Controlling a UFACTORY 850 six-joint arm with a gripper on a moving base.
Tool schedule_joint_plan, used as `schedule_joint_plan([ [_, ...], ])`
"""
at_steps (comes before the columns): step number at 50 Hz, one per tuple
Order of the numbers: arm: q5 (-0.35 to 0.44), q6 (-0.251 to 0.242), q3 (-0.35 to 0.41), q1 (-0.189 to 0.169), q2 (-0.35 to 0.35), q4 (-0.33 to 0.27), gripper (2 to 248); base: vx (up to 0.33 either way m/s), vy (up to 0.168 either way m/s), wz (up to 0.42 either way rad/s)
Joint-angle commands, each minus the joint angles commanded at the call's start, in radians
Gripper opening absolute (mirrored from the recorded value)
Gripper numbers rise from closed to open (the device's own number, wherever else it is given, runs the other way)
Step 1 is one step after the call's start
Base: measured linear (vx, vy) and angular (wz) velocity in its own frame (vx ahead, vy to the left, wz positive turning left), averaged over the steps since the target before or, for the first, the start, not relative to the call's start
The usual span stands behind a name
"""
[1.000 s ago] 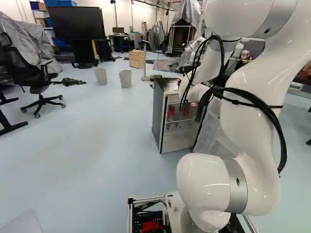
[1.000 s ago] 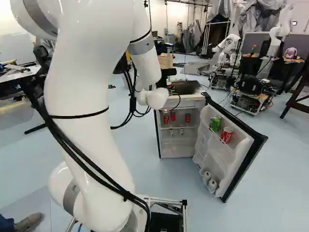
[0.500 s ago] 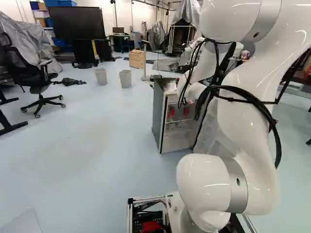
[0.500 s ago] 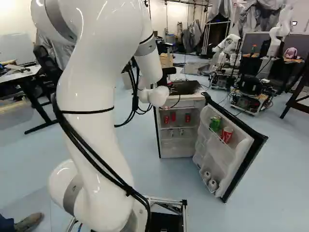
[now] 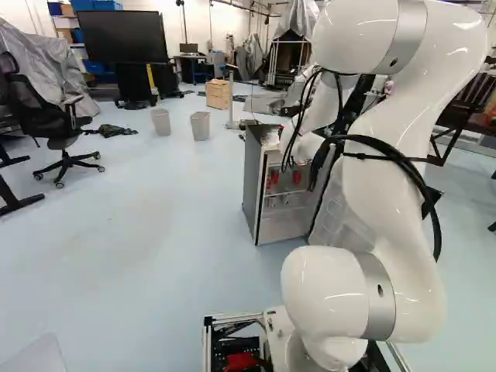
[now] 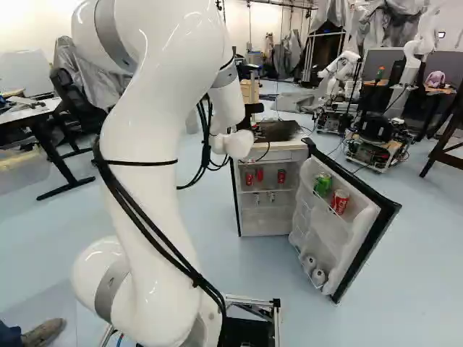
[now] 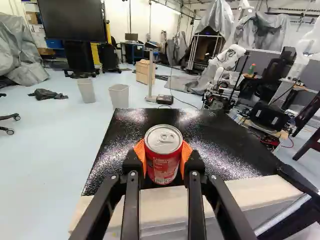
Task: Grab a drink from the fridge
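My gripper (image 6: 252, 114) shows partly as a black shape behind the white wrist in the right base view; its fingertips are hidden there. In the wrist view the gripper (image 7: 163, 159) is shut on an upright red can (image 7: 164, 167), an orange pad on each side. Beyond and beneath the can spreads the black top (image 7: 132, 155) of the fridge (image 6: 268, 215), whose door (image 6: 365, 242) stands wide open. Red cans (image 6: 281, 176) sit on its upper shelf. A green can (image 6: 323, 184) and another red can (image 6: 339, 201) stand in the door rack.
White round items (image 6: 318, 276) lie low in the door. Another robot (image 6: 340, 72) stands beyond the fridge, near wheeled equipment (image 6: 383, 144). Two bins (image 5: 161, 122) and a wooden box (image 5: 218, 94) are farther off. An office chair (image 5: 62, 124) stands at the left base view's left.
My upper arm and elbow have swung leftward in the left base view and rightward in the right base view. The wrist has shifted only slightly. The base and fridge have not moved.
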Motion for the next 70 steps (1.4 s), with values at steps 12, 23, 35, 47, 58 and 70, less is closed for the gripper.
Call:
schedule_joint_plan([
  [12,0.000,0.000,0.000,0.000,0.000,0.000,90,0.000,0.000,0.000],
  [23,0.000,0.000,0.000,0.000,0.000,0.000,90,0.000,0.000,0.000],
  [35,0.000,0.000,0.000,0.000,0.000,0.000,90,0.000,0.000,0.000],
  [47,0.000,0.000,0.000,0.000,0.013,0.000,90,0.000,0.000,0.000],
  [58,-0.002,0.000,0.001,0.000,0.033,0.000,90,0.000,0.000,0.000],
  [70,-0.027,0.000,0.001,0.000,0.037,0.000,90,0.000,0.000,0.000],
])
